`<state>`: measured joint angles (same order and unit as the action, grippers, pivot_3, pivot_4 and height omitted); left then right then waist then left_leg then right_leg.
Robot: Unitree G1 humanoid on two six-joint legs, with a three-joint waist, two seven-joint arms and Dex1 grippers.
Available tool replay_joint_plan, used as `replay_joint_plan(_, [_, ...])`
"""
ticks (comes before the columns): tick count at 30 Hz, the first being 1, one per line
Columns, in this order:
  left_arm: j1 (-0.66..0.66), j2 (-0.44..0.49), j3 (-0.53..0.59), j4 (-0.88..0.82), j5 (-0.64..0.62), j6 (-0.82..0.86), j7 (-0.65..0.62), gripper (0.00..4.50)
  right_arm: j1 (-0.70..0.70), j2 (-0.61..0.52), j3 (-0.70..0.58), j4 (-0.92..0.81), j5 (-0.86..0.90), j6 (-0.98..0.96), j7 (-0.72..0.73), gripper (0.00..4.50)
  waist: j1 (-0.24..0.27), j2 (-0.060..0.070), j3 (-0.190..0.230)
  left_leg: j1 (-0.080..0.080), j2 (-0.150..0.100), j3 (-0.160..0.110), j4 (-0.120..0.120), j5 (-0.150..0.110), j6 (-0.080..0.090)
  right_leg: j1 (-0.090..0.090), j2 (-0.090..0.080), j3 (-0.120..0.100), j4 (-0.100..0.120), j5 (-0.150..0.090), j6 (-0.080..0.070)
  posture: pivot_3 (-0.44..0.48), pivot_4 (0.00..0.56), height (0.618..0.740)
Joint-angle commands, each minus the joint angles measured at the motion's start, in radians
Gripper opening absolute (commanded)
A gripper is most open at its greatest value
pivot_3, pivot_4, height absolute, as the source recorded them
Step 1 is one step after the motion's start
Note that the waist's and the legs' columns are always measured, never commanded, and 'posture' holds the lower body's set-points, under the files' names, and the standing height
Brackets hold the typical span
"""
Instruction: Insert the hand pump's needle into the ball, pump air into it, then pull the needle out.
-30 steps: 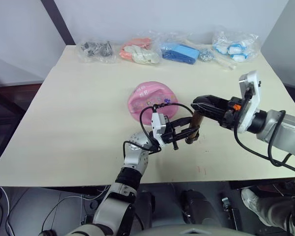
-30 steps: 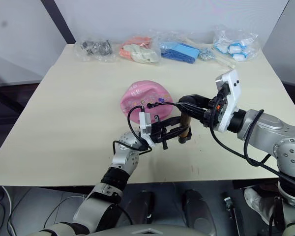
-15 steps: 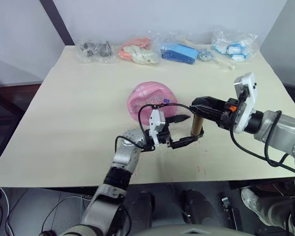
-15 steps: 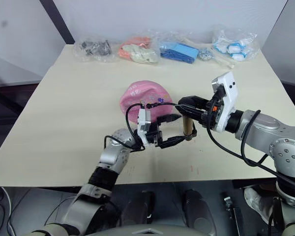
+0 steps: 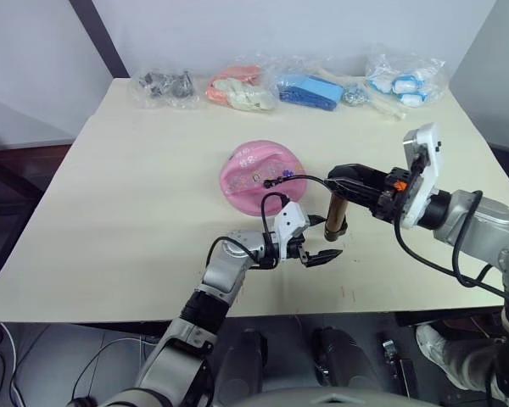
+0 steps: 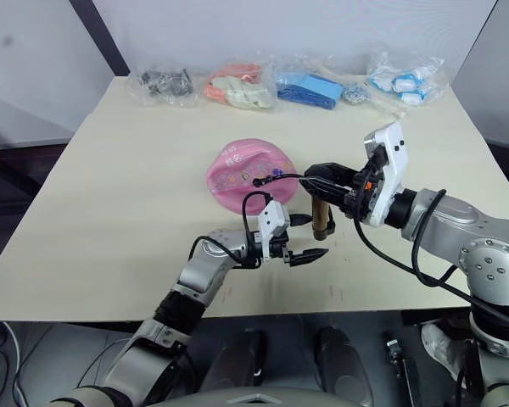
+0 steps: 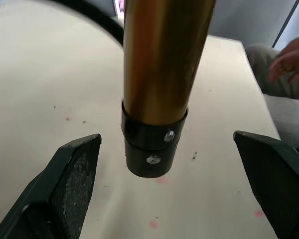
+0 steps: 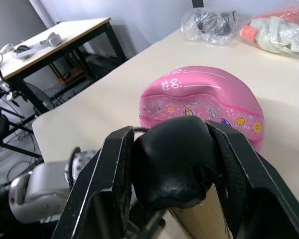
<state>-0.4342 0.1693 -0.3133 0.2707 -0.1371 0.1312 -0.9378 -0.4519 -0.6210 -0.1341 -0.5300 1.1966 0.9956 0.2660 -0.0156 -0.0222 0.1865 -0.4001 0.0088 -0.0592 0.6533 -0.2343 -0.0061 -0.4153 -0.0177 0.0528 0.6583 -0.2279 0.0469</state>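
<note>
The pink ball [image 5: 256, 165] lies mid-table, its sticker face up [image 8: 204, 104]. The hand pump [image 5: 336, 214] stands upright just right of it, gold barrel [image 7: 162, 59] over a black bottom cap [image 7: 150, 152]. My right gripper [image 8: 172, 137] is shut on the pump's black top end. A thin black hose [image 5: 299, 179] arcs from that end to the ball's top; the needle is too small to make out. My left gripper [image 5: 326, 239] is open, its fingers [image 7: 72, 174] standing wide on either side of the bottom cap without touching it.
Clear bags line the table's [image 5: 127, 212] far edge: dark parts [image 5: 164, 85], orange-white items [image 5: 237, 89], blue items [image 5: 310, 91], blue-white items [image 5: 403, 83]. A person's hand [image 7: 291, 55] shows beyond the table's right side.
My left gripper has let go of the pump's lower end, opened wide and moved straight down. The pump now stands more upright in the right gripper.
</note>
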Motion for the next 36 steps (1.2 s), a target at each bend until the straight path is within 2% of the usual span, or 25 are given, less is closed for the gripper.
replay_joint_plan(1, [-0.03, -0.021, -0.003, 0.015, 0.008, -0.033, 0.009, 3.72, -0.028, 0.006, -0.017, -0.028, 0.025, -0.016, -0.006, 1.69, 0.001, 0.0, 0.0, 0.0, 0.0, 0.0, 0.0, 0.0, 0.0, 0.0, 0.0, 0.0, 0.0, 0.0, 0.0, 0.0, 0.15, 0.74])
replay_joint_plan(3, [-0.037, -0.025, -0.005, 0.029, 0.013, -0.045, 0.012, 2.83, -0.029, 0.008, -0.018, -0.027, 0.031, -0.015, -0.011, 1.69, 0.001, 0.0, 0.0, 0.0, 0.0, 0.0, 0.0, 0.0, 0.0, 0.0, 0.0, 0.0, 0.0, 0.0, 0.0, 0.0, 0.15, 0.74])
replay_joint_plan(20, [-0.06, -0.051, -0.005, 0.089, 0.033, -0.123, 0.026, 2.82, -0.026, 0.005, -0.018, -0.03, 0.063, -0.01, -0.041, 1.69, 0.0, 0.0, 0.0, 0.0, 0.0, 0.0, 0.0, 0.0, 0.0, 0.0, 0.0, 0.0, 0.0, 0.0, 0.0, 0.0, 0.15, 0.74])
replay_joint_plan(21, [-0.061, -0.054, -0.005, 0.092, 0.034, -0.125, 0.027, 2.28, -0.026, 0.004, -0.018, -0.03, 0.066, -0.009, -0.043, 1.69, 0.001, 0.0, 0.0, 0.0, 0.0, 0.0, 0.0, 0.0, 0.0, 0.0, 0.0, 0.0, 0.0, 0.0, 0.0, 0.0, 0.15, 0.74])
replay_joint_plan(22, [-0.063, -0.057, -0.005, 0.097, 0.037, -0.127, 0.029, 2.23, -0.026, 0.004, -0.018, -0.03, 0.07, -0.008, -0.044, 1.69, 0.001, 0.0, 0.0, 0.0, 0.0, 0.0, 0.0, 0.0, 0.0, 0.0, 0.0, 0.0, 0.0, 0.0, 0.0, 0.0, 0.15, 0.74])
replay_joint_plan(23, [-0.064, -0.059, -0.006, 0.1, 0.039, -0.128, 0.031, 1.74, -0.025, 0.003, -0.017, -0.03, 0.072, -0.008, -0.045, 1.69, 0.001, 0.0, 0.0, 0.0, 0.0, 0.0, 0.0, 0.0, 0.0, 0.0, 0.0, 0.0, 0.0, 0.0, 0.0, 0.0, 0.15, 0.74])
replay_joint_plan(25, [-0.07, -0.063, -0.005, 0.112, 0.043, -0.136, 0.033, 1.15, -0.024, 0.001, -0.017, -0.03, 0.075, -0.006, -0.048, 1.69, 0.0, 0.0, 0.0, 0.0, 0.0, 0.0, 0.0, 0.0, 0.0, 0.0, 0.0, 0.0, 0.0, 0.0, 0.0, 0.0, 0.15, 0.74])
replay_joint_plan(31, [-0.09, -0.06, -0.016, 0.166, 0.07, -0.179, 0.031, 1.12, -0.018, -0.012, -0.018, -0.025, 0.068, -0.004, -0.039, 1.69, 0.001, 0.0, 0.0, 0.0, 0.0, 0.0, 0.0, 0.0, 0.0, 0.0, 0.0, 0.0, 0.0, 0.0, 0.0, 0.0, 0.15, 0.74])
replay_joint_plan(36, [-0.114, -0.063, -0.033, 0.288, 0.115, -0.266, 0.022, 1.12, 0.005, -0.071, 0.019, -0.019, -0.042, -0.023, 0.054, 1.69, 0.001, 0.0, 0.0, -0.001, 0.0, 0.0, 0.0, 0.0, 0.0, 0.0, 0.0, 0.0, 0.0, 0.0, 0.0, 0.0, 0.15, 0.74])
